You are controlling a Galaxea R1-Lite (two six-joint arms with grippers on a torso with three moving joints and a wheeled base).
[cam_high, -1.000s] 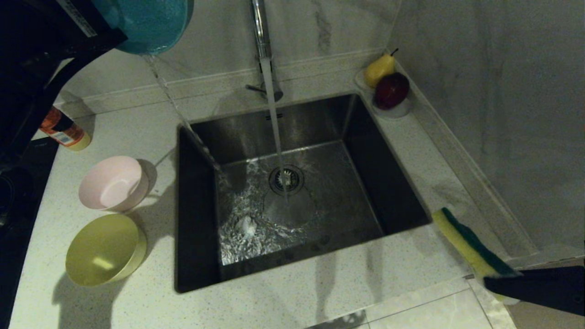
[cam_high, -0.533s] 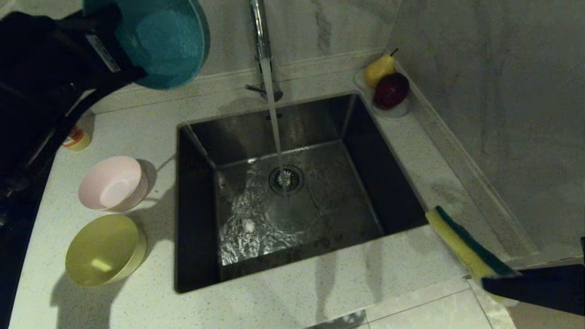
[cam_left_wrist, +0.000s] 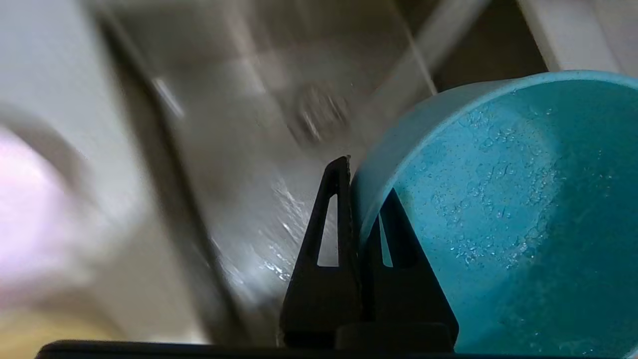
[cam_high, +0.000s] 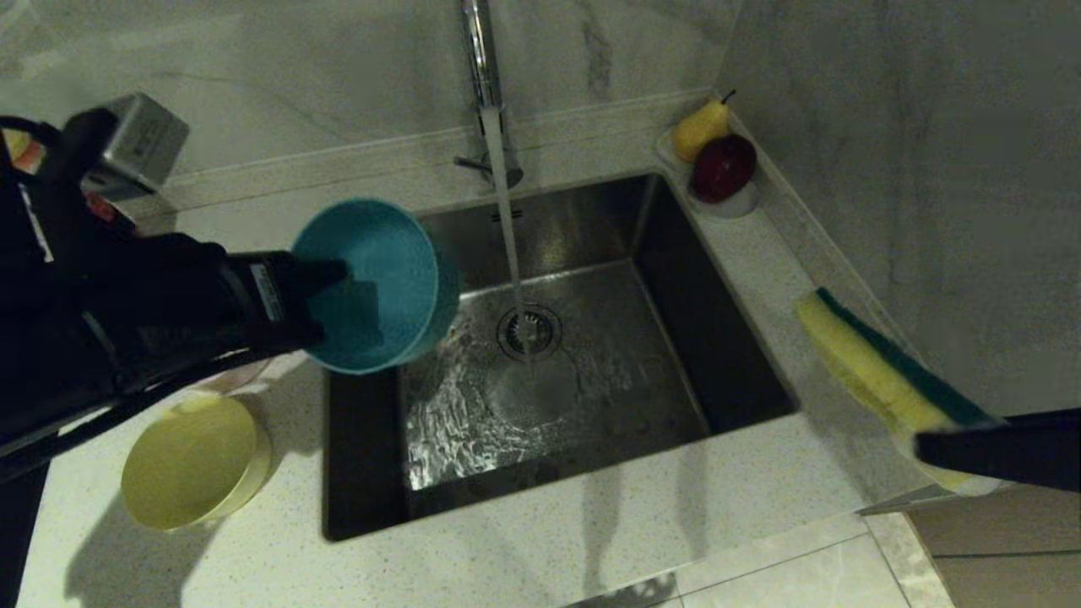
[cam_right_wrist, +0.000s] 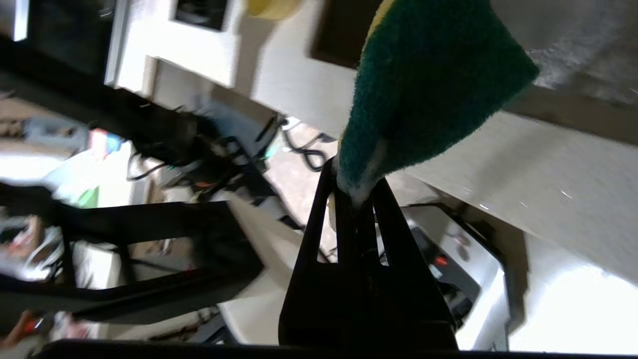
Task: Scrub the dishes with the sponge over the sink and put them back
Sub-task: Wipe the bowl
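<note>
My left gripper [cam_high: 334, 291] is shut on the rim of the light blue bowl [cam_high: 372, 283], one finger inside and one outside. It holds the bowl tilted above the left edge of the steel sink [cam_high: 591, 219]. In the left wrist view the wet blue bowl [cam_left_wrist: 498, 209] sits in my left gripper [cam_left_wrist: 364, 179]. The yellow bowl [cam_high: 190, 460] stands on the counter at the left. My left arm hides almost all of the pink bowl [cam_high: 245, 376]. At the sink's right, my right gripper [cam_high: 929, 443] is shut on one end of the green-and-yellow sponge [cam_high: 878, 376], held above the counter. The right wrist view shows the sponge [cam_right_wrist: 428, 85] in my right gripper [cam_right_wrist: 354, 184].
The faucet [cam_high: 486, 76] runs a stream of water onto the drain strainer [cam_high: 528, 331]. A white dish [cam_high: 735, 203] with a pear and a red fruit sits at the sink's far right corner. Marble walls close the back and right.
My left arm has brought the blue bowl down from the upper left to the sink's left edge and turned it; the trickle of water from it has stopped. The sponge has risen a little.
</note>
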